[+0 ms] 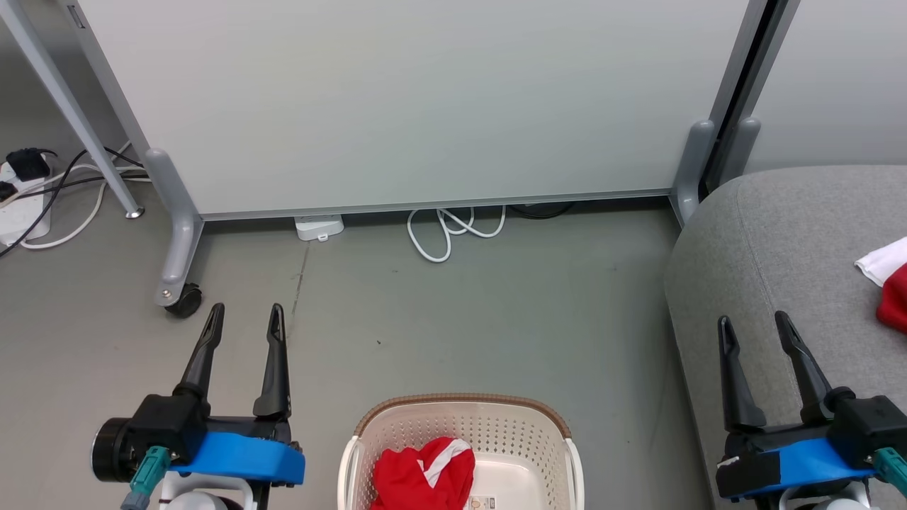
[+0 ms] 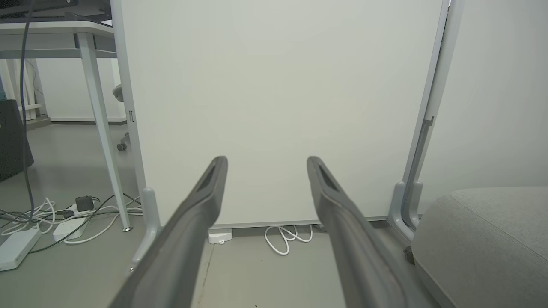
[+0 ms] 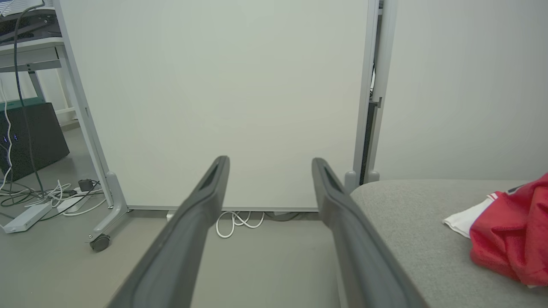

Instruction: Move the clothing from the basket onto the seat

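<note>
Here, left gripper (image 1: 246, 309) and right gripper (image 1: 752, 317) stood fingers apart, empty. A red garment (image 1: 424, 473) lay in the basket (image 1: 460, 401), bottom centre. A red-and-white garment (image 1: 894, 294) lay on the seat (image 1: 779, 234), right edge.

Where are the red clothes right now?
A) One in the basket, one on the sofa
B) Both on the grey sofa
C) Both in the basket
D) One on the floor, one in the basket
A: one red garment lies inside the basket, while a second red garment lies on the grey sofa.
</note>
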